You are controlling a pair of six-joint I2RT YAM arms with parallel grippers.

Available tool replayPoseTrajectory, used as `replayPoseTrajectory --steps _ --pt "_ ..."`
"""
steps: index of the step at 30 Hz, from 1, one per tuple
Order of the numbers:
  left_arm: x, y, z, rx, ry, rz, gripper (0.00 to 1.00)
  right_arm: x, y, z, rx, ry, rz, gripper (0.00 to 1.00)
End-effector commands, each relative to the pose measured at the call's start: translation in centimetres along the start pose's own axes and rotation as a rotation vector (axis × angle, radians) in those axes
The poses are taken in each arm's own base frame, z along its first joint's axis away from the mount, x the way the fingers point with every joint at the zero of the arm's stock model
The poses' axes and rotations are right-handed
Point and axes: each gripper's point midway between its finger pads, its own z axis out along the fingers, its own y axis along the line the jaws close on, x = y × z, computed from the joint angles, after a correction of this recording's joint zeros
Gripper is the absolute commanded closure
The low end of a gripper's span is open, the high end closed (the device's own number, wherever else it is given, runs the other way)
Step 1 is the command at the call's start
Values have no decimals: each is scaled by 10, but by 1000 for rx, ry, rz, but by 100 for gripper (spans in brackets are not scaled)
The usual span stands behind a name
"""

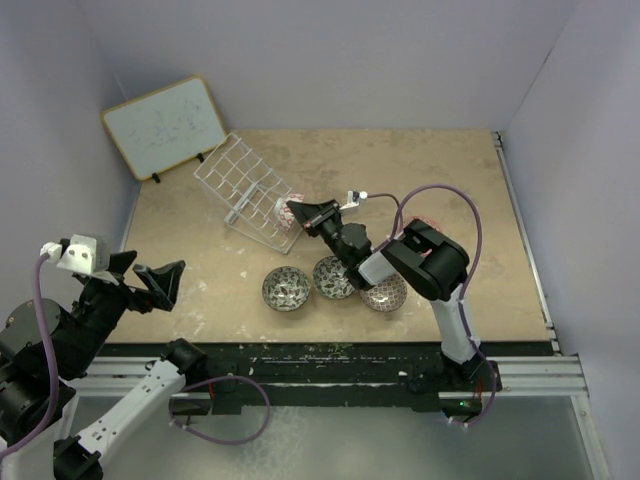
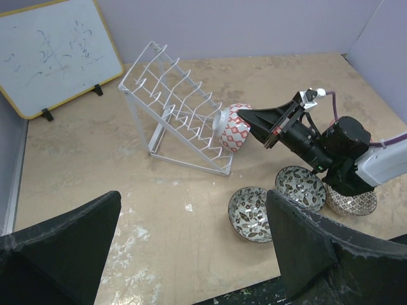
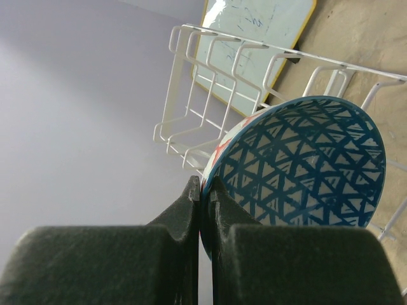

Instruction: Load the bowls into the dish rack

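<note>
Bowl on edge, its rim pinched tight by the right gripper, sits at the low end of the tilted dish rack. Three bowls crowd under the outstretched arm. Left gripper hovers wide open by the table front-left edge.

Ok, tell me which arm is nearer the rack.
Right. The right gripper pinches a bowl at the rack's lower end; the left gripper sits far off by the table's near-left edge, jaws open.
</note>
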Motion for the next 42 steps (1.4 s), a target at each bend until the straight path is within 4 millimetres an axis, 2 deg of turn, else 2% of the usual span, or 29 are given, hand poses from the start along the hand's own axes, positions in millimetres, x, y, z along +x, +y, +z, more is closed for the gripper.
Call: replayPoseTrajectory --steps 1,20,25,29,32,38,42 --pt "-5 -2 -2 13 -17 5 1 -34 113 -12 -411 -140 125 100" --pt "-2 -1 -6 22 -27 -3 1 -30 85 -11 -341 -156 185 100" --pt "-2 -3 -4 30 -26 -5 1 -28 82 -12 -335 -145 209 89" --pt "-1 -5 -3 35 -25 -9 1 -27 78 -12 -329 -134 245 89" --pt "-2 -6 -3 39 -24 -11 1 -25 82 -11 -340 -124 255 99" --pt "-4 -5 -5 36 -27 -11 1 -30 110 -13 -401 -120 247 100" --pt "-6 -5 -6 39 -31 -11 1 -32 118 -10 -423 -122 266 100"
